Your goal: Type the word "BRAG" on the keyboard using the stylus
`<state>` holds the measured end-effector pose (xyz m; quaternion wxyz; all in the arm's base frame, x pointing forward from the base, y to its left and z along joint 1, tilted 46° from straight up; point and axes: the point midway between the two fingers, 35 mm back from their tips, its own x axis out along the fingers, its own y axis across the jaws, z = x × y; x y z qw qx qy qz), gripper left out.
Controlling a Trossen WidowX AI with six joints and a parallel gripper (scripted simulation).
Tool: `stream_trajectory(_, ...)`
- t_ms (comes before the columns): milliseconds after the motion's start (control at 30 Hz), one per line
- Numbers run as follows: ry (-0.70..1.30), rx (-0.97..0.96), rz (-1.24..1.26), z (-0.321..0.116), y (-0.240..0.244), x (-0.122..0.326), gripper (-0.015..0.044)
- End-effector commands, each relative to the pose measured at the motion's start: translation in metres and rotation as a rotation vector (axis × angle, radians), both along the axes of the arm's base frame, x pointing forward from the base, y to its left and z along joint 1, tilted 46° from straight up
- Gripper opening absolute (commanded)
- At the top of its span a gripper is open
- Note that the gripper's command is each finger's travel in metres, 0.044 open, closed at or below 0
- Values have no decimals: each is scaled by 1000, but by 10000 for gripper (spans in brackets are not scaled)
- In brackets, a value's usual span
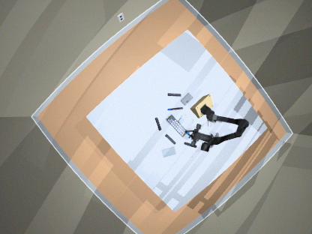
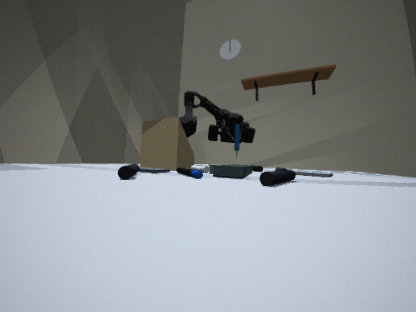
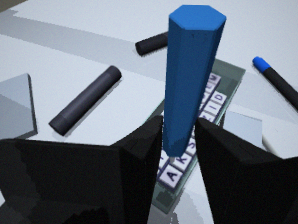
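Note:
My gripper (image 1: pixel 190 134) (image 2: pixel 237 131) (image 3: pixel 178 123) is shut on the blue stylus (image 2: pixel 237 142) (image 3: pixel 192 75), which stands roughly upright between the fingertips with its thin tip down. The keyboard (image 1: pixel 176 125) (image 2: pixel 231 171) (image 3: pixel 230 70) lies below it, a dark green tray with white lettered keys. In the exterior view the tip is a little above the keyboard, with a gap. In the wrist view the tip appears beside the A key (image 3: pixel 171 176), near the keyboard's near end. The stylus and fingers hide many keys, including B, R and G.
Black cylinders (image 1: pixel 157 124) (image 2: pixel 277 177) (image 3: pixel 87 100) lie around the keyboard. A blue-ended black pen (image 1: pixel 175 109) (image 2: pixel 196 174) (image 3: pixel 277 80) lies beside it. A wooden box (image 1: pixel 199 106) (image 2: pixel 160 142) stands by the arm's base. Flat grey slabs (image 1: pixel 169 151) (image 3: pixel 15 105) lie nearby.

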<state>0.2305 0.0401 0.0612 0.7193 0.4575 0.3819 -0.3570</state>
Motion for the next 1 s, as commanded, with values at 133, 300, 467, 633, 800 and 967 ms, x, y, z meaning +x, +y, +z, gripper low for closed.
stream_trajectory(133,1,-1,-4,-13,12,-2,0)
stream_trajectory(300,1,-1,-4,-14,13,-2,53)
stream_trajectory(467,2,-1,-4,-15,15,-1,81)
stream_trajectory(633,2,-1,-4,-15,15,-1,81)
stream_trajectory(800,2,-1,-4,-15,15,-1,81)
stream_trajectory(967,2,-1,-4,-14,16,-1,81)
